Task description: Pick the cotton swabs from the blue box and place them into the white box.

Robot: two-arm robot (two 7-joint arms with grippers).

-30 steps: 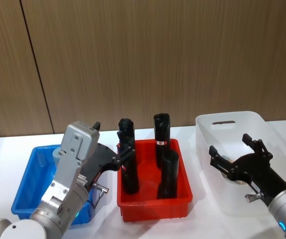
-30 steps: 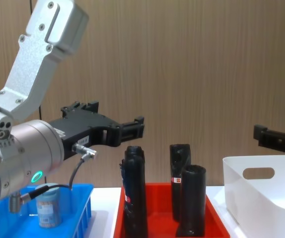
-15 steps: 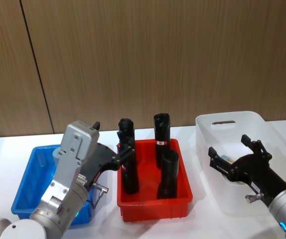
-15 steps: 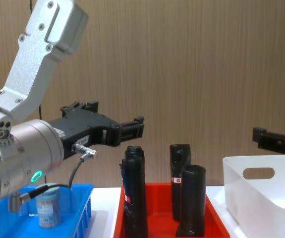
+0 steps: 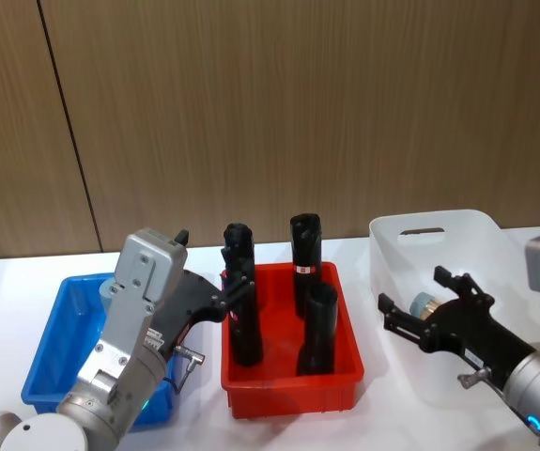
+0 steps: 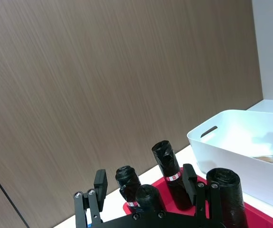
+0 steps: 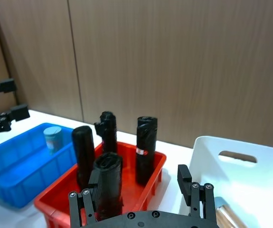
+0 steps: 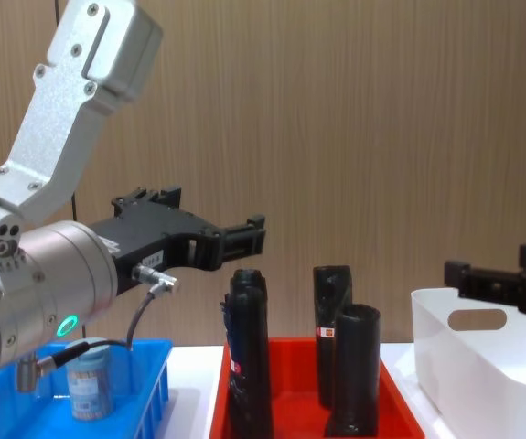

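Left tool (image 8: 244,240) hung open and empty above the blue box (image 5: 58,348), nearer the upright swab jar (image 8: 90,391) at its 7 o'clock, while the open, empty right tool (image 5: 420,315) sat over the white box (image 5: 439,225).

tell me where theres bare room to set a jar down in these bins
The white box has the most bare floor, past the jar lying near the right gripper. The blue box is open in front of its one cotton swab jar. The red bin is crowded with black rolls.
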